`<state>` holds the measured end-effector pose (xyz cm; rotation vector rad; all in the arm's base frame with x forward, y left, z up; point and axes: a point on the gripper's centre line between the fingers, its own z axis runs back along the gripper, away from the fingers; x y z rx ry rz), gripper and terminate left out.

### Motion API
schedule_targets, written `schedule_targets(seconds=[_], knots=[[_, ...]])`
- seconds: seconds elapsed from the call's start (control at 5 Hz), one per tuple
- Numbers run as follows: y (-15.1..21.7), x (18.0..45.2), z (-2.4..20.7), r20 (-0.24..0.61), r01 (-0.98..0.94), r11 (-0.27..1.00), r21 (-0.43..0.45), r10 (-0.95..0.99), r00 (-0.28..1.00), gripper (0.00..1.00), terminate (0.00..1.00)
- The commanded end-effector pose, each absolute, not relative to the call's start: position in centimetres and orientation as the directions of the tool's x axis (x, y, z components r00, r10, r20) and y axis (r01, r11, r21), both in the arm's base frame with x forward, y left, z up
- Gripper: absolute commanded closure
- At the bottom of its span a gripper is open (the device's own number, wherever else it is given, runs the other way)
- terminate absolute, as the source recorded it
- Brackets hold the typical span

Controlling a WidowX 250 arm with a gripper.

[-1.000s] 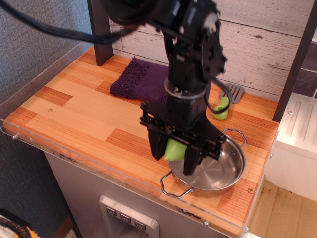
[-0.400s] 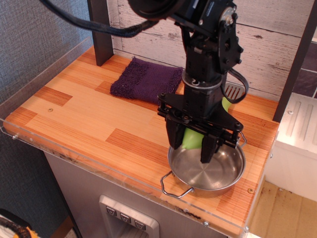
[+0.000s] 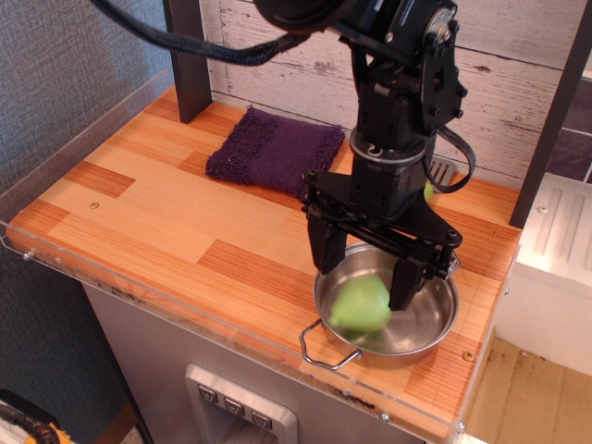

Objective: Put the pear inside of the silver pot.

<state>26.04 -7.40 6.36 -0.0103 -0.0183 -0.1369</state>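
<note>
I see the gripper spread above the silver pot near the table's front-right corner, the blurred pear seemingly loose inside, so it might bounce out.

Heads up: the pear looks smeared with motion blur, so you can't tell if it's touching the silver pot floor. The arm hides the pot's far rim and most of the spatula. The tabletop is in view at the bottom right.
</note>
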Motion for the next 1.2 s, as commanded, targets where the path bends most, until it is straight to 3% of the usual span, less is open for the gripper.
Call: schedule_targets(seconds=[0.0,0.4,0.8,1.0], knots=[[1.2,28.3,12.5,0.150,-0.065,0.998,0.001,0.064,0.987,0.00,0.00],[3.9,29.2,12.3,0.118,-0.099,0.995,-0.012,0.100,0.988,0.00,0.00],[3.9,29.4,12.2,0.111,-0.054,0.998,-0.015,0.056,0.992,0.00,0.00],[3.9,29.4,12.2,0.111,-0.054,0.998,-0.015,0.056,0.992,0.00,1.00]])
